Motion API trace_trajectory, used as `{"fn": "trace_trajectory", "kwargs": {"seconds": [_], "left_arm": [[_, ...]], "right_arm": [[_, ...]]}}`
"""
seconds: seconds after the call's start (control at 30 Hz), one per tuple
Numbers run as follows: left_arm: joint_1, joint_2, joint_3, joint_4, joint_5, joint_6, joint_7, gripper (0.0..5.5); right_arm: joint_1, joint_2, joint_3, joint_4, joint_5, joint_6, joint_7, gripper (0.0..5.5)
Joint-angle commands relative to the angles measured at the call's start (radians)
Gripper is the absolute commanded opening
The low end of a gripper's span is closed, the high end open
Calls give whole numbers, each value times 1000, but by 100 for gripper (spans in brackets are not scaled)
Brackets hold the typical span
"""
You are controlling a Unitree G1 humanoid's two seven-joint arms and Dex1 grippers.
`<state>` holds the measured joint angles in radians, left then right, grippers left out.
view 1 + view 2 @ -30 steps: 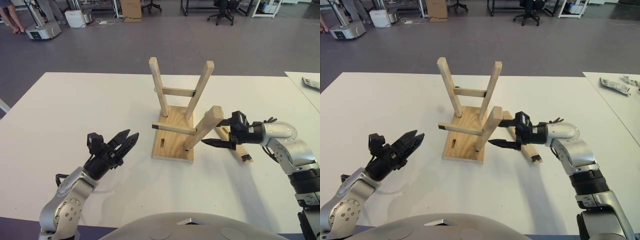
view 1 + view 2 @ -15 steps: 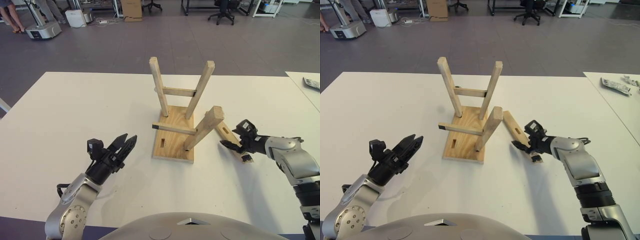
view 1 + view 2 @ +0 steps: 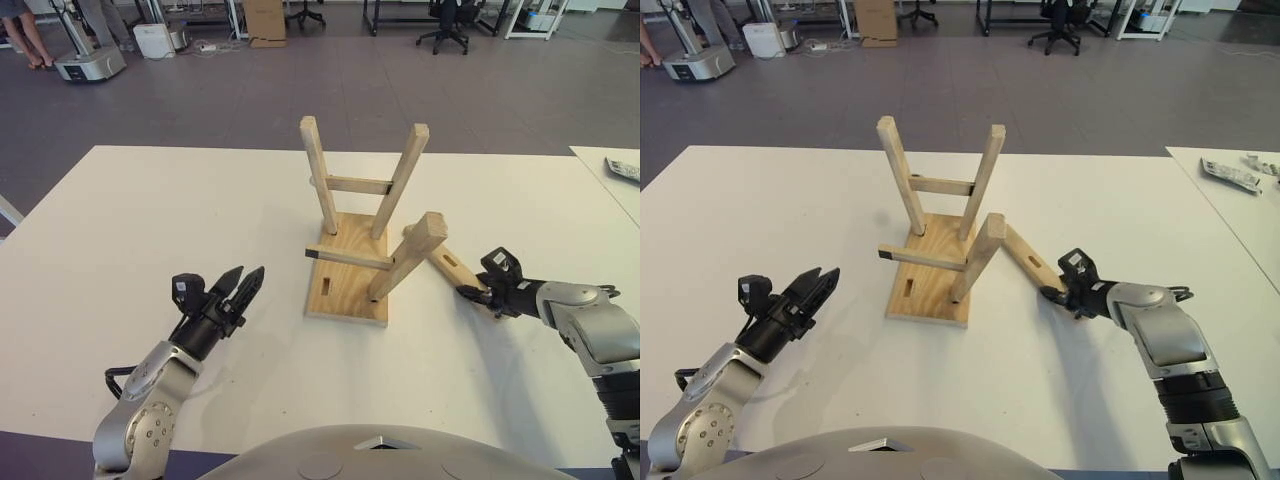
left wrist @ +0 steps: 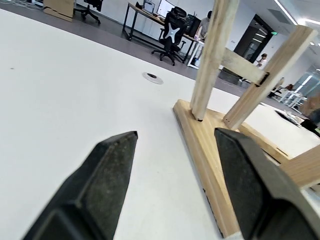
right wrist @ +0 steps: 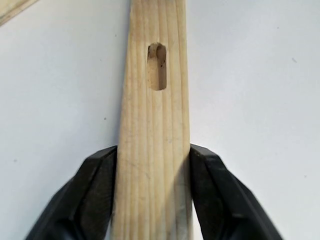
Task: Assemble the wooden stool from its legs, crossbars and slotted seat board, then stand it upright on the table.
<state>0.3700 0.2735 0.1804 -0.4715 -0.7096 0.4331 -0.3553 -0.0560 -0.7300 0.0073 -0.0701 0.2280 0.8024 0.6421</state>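
Centrally on the flat white table (image 3: 150, 230), the partly built pale wooden stool rests upside down, its rectangular slotted seat board (image 3: 345, 272) lying flat. Two light wooden legs (image 3: 318, 172) (image 3: 400, 178) rise from the board's far end, leaning away from each other and joined by a short wooden crossbar (image 3: 357, 184). A third leg (image 3: 408, 255) stands tilted at the board's near right corner, and a second, thinner crossbar (image 3: 345, 257) runs from it across to the board's left side. A dark rectangular slot (image 3: 327, 284) shows in the board near its left front corner.

To the right of the board, a loose fourth wooden leg (image 3: 447, 265) lies at an angle, with its far end close behind the third leg; whether the two touch cannot be told. The right gripper (image 3: 480, 296) is clamped on this loose leg's near end. The right wrist view shows its black fingers (image 5: 95, 185) pressed against both sides of the wood, below an oblong mortise hole (image 5: 157, 66).

The left gripper (image 3: 245, 278) hovers over the table to the left of the board, well apart from it. Its dark fingers (image 4: 100, 175) are spread, with nothing between them.
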Motion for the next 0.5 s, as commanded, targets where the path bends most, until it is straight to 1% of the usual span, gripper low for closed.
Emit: {"fn": "trace_trajectory", "kwargs": {"seconds": [0.03, 0.13, 0.2, 0.27, 0.3, 0.33, 0.37, 0.43, 0.5], "left_arm": [[-85, 49, 66, 12, 0, 29, 34, 284], [-230, 115, 182, 10, -125, 43, 6, 284], [-351, 174, 248, 15, -304, 103, -10, 284], [-486, 245, 282, 30, -483, 170, -12, 284], [-551, 281, 288, 38, -554, 198, -19, 284], [-619, 311, 290, 56, -644, 230, -22, 284], [-689, 336, 283, 76, -688, 249, -28, 284], [-796, 374, 253, 107, -733, 283, -41, 322], [-899, 383, 211, 133, -755, 306, -58, 361]], "right_arm": [[-55, 38, -47, 86, -14, -71, -45, 210], [-287, 60, -190, 181, 62, -174, -74, 209], [-475, 78, -281, 202, 158, -187, -72, 209], [-612, 100, -333, 162, 281, -152, -35, 209], [-667, 115, -346, 134, 355, -118, -8, 209], [-716, 131, -345, 99, 431, -73, 18, 209], [-760, 153, -332, 63, 508, -20, 41, 209], [-817, 195, -296, 3, 634, 83, 64, 209], [-849, 226, -249, -26, 720, 167, 90, 209]]}}
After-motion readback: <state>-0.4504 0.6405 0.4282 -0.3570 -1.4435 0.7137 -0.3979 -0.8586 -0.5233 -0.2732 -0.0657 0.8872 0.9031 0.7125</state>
